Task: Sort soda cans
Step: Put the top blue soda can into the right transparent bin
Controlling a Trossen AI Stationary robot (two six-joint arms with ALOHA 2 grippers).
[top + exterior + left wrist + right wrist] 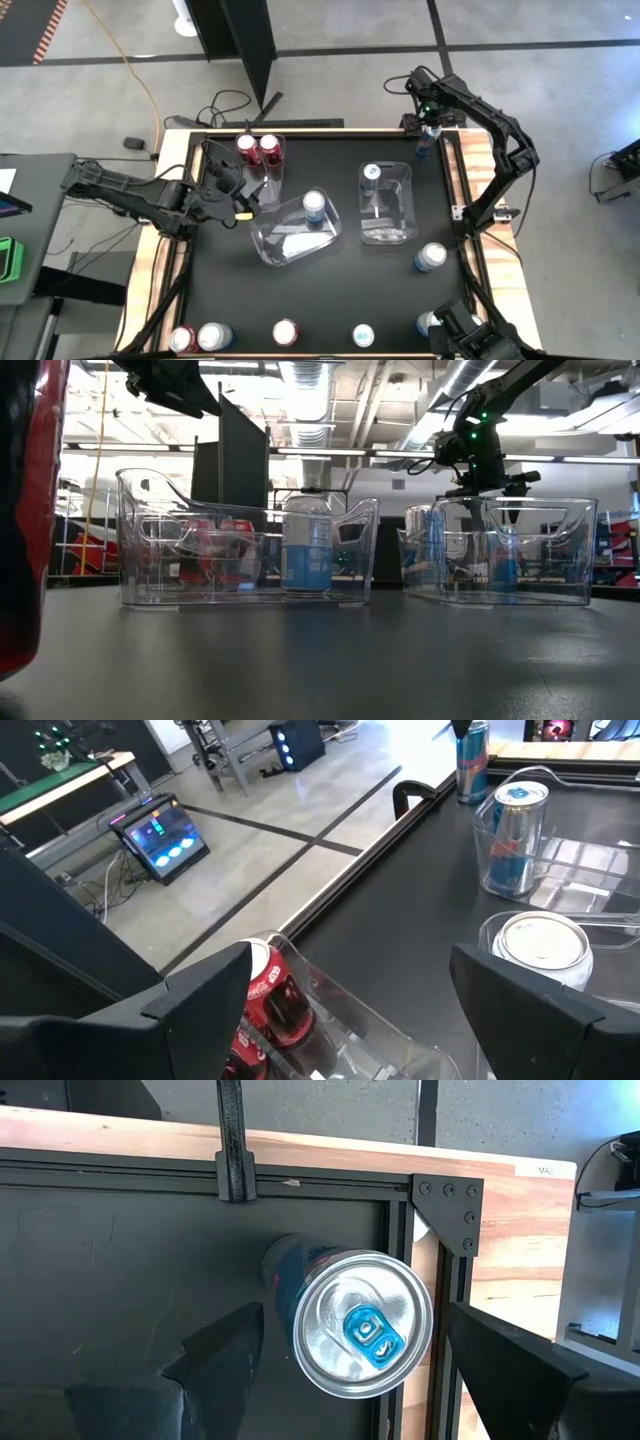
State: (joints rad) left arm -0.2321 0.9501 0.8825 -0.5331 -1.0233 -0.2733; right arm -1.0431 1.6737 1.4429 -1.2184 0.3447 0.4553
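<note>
**Sorting in progress: right tool poised over a slim blue can**

Counter (330,300): black, three clear bins; two red cans (258,149) in the far-left bin (262,180), one silver-blue can in each of the others. Six or so cans unsorted along the near and right edges.

Right tool (345,1350): above the dark blue can (360,1325) at the far right corner, spread wide, empty. Next, judged: descend, close.

Left tool (340,990): spread wide, empty, above the bins beside the red cans.

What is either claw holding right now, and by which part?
Nothing is held. The right claw is open, poised straight above the slim blue can at the table's far right corner, fingers clear of it. The left claw is open over the red cans.
</note>
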